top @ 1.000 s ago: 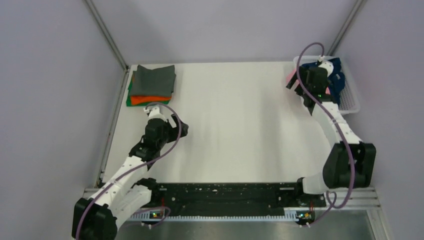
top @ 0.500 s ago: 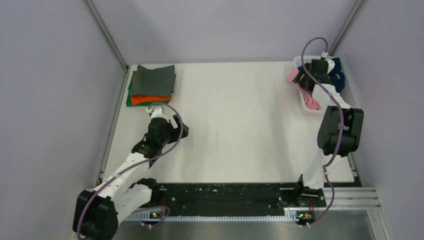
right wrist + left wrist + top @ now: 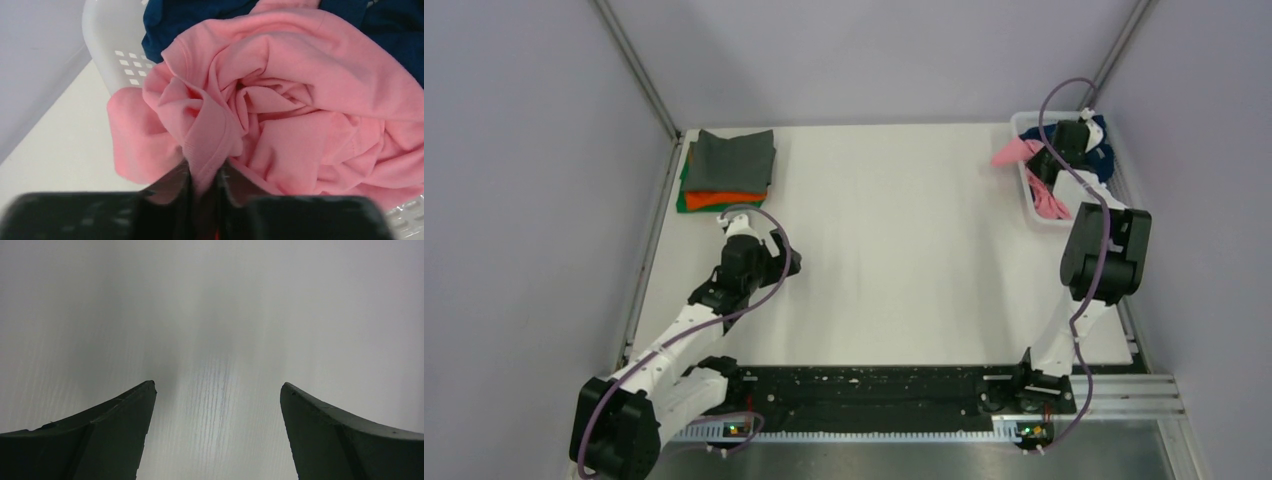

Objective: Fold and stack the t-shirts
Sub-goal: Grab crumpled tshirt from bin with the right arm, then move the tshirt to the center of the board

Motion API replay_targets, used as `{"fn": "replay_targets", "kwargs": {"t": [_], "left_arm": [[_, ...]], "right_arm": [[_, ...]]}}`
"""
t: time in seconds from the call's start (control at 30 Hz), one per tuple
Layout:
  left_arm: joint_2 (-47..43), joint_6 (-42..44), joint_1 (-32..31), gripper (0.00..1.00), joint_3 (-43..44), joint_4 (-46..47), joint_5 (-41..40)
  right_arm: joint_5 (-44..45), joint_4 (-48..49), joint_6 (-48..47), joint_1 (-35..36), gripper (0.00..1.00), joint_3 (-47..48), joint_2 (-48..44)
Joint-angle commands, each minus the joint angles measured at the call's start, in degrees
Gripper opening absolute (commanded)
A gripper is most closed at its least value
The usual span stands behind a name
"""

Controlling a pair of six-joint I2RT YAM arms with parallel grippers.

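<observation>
A crumpled pink t-shirt (image 3: 300,110) lies in the white basket (image 3: 107,45) on top of a navy blue t-shirt (image 3: 190,15), and part of it hangs over the rim. My right gripper (image 3: 205,172) is shut on a fold of the pink cloth. From above, the right gripper (image 3: 1052,165) is over the basket (image 3: 1030,205) at the table's far right, with the pink t-shirt (image 3: 1014,152) spilling out to the left. A folded stack sits at the far left: dark grey t-shirt (image 3: 734,160) on orange (image 3: 719,199) on green (image 3: 683,204). My left gripper (image 3: 217,390) hangs open over bare table.
The left arm (image 3: 744,262) sits just below the folded stack. A metal frame rail (image 3: 656,230) runs along the table's left edge. The basket stands against the right wall. A black base plate (image 3: 864,395) lies at the near edge.
The right arm reached further back into the basket and its gripper closed on the pink t-shirt. The left arm barely moved.
</observation>
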Motion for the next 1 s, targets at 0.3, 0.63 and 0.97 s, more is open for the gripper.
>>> {"fn": "replay_targets", "kwargs": {"t": [0.3, 0.63, 0.97], "left_arm": [[-1.0, 0.6, -0.5, 0.99, 2.1, 1.0, -0.7], [-1.4, 0.4, -0.6, 0.99, 1.9, 1.4, 0.1], [-4.0, -0.2, -0.5, 0.99, 1.8, 0.4, -0.5]], "right_arm": [[-4.1, -2.7, -7.6, -0.5, 0.0, 8.2, -17.5], [-27.1, -5.9, -1.5, 6.2, 0.0, 25.4, -30.5], [-41.9, -5.2, 1.9, 30.2, 0.0, 28.0, -26.0]]}}
